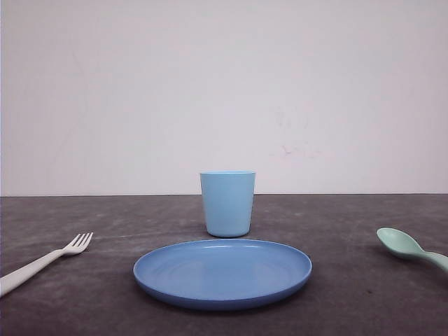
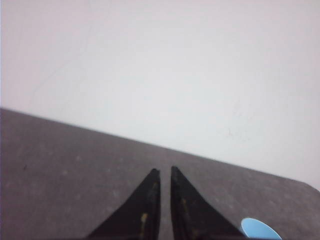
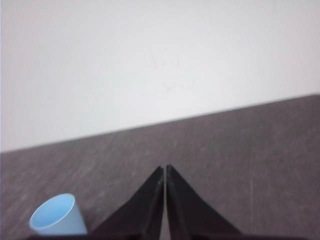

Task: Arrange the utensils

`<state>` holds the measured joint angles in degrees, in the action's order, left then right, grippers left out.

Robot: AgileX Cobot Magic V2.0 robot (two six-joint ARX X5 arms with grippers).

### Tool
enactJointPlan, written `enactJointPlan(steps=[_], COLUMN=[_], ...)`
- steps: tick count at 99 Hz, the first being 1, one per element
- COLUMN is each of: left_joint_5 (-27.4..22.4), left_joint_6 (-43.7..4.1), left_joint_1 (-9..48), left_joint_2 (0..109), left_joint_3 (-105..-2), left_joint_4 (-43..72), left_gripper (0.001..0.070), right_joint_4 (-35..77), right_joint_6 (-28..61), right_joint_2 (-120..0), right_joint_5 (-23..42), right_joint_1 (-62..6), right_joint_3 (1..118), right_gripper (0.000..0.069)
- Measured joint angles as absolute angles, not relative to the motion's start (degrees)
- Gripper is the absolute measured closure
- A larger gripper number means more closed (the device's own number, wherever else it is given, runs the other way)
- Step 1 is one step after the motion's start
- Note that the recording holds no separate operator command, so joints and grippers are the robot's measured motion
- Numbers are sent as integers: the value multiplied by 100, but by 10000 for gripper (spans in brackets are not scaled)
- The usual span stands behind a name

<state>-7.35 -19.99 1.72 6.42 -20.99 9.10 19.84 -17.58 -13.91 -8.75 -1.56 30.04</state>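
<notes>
Nothing has been tidied yet, I think. The fork [image 1: 43,261] and the spoon [image 1: 411,248] both lie loose on the dark table [image 1: 105,308], far apart from each other, and no gripper is touching either one. Both pick-ups are left to do.

Closest to me is the fork, over on the left side. It lies flat. Its handle comes toward the near left edge and runs out of the front view. Its four prongs point away and to the right, toward the middle of the table. So its long line slants from near-left to far-right.

Next comes the blue plate [image 1: 222,273], in the middle, with nothing on it.

The spoon is on the right side, about level with the plate. Its oval bowl faces up and points left, toward the plate. Its handle slants to the right and nearer, and runs off the edge of the front view.

Just behind the plate stands the light blue cup [image 1: 227,204], upright.

The left gripper [image 2: 162,172] has its jaws fully closed, with nothing in it. The right gripper [image 3: 164,169] looks the same, fully closed and empty. Both hang over bare table.
</notes>
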Motion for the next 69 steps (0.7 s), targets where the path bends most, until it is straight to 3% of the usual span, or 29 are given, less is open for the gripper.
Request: enactJointPlan(steps=[13,36,60,69], left_joint_5=[-902,-1197,-1181,-873], left_joint_6=[-1850,-1044,-744,-709], left_joint_1=[172,178,434,690], left_joint_2=[1367,2801,3922,4261], left_joint_3=[-3044,-4541,-4755,-4755], left_joint_4=[1872,3201,3382,3398], left_gripper=[698,698,698,697], right_joint_4=[2746,3719,3970,4034], right_joint_6=[-1500,-1000,-631,-587], right_joint_2=[-2200,-3540,-4517,-4880], right_joint_5=[-899,-930,-917,-902], right_joint_1=[-156,-161,-163,-211], right_joint_3=[3913,5022,5129,5129], right_gripper=[682,682,682,682])
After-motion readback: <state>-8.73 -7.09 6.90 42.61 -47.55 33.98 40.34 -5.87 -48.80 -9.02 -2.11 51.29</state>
